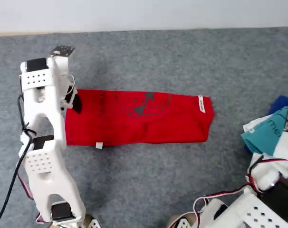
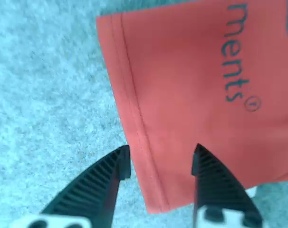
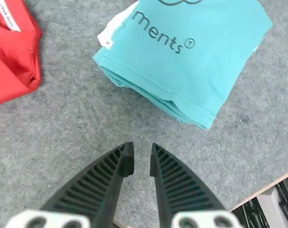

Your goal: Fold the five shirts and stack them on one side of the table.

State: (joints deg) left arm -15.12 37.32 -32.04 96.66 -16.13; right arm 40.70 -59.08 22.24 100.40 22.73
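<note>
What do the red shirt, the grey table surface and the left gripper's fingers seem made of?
Red shirt: soft matte knit, likely cotton; stitched hem, gentle folds. Table surface: grey felt or short carpet, by its fuzzy speckled look. Left gripper's fingers: hard black plastic, by their ridged faces.

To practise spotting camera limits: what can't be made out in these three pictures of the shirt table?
1. High view: the shirt pile is cut by the right edge; its count is unclear.
2. High view: the left arm covers one end of the red shirt.
3. Right wrist view: the teal shirt hides what lies beneath, bar a white corner.
</note>
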